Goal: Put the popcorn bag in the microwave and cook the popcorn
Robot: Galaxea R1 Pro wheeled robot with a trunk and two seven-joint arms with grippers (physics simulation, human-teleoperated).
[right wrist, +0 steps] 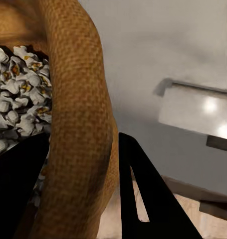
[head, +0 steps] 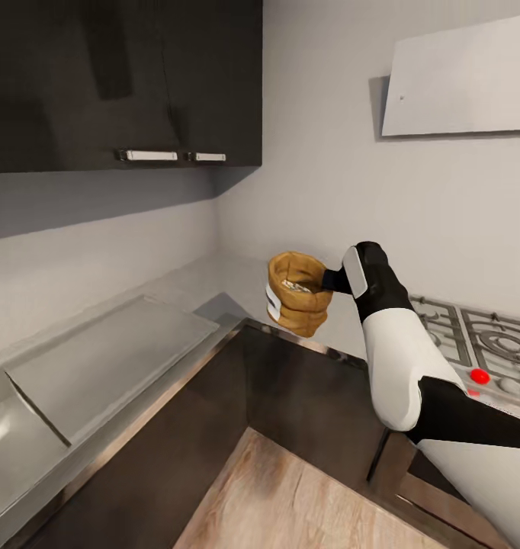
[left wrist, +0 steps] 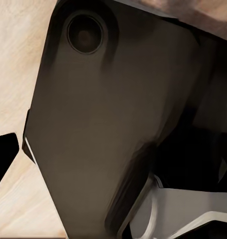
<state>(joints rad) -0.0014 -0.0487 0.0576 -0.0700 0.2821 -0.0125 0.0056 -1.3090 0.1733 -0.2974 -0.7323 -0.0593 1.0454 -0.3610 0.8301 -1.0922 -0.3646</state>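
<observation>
Right gripper: the black two-fingered right gripper [head: 330,280] sat at the middle of the head frame, at the end of the white-and-black arm; its fingers were pinched on the rolled rim of the small tan-brown woven popcorn bag [head: 298,303]; in the right wrist view one dark finger [right wrist: 148,199] lay outside the bag wall [right wrist: 83,124] and the other inside.
Bag position: held in the air at frame centre, roughly upright, above the corner where the glossy grey steel countertop [head: 115,358] turned; not touching the slab.
Contents: whitish-beige popcorn [right wrist: 16,94] lay inside the bag, puffed in appearance.
Surroundings: steel gas hob [head: 473,343] at the right edge; dark wall cabinets [head: 123,76] upper left; white flat hood [head: 458,80] upper right.
Left gripper: the left wrist view gave a dark panel close up over pale wood floor; I could not tell how its jaws stood.
Handling advice: judged a carrying step; keep the bag level so nothing spills; keep the pinch on the rim firm, since the soft wall could slip or fold; move slowly and clear of the counter edge.
</observation>
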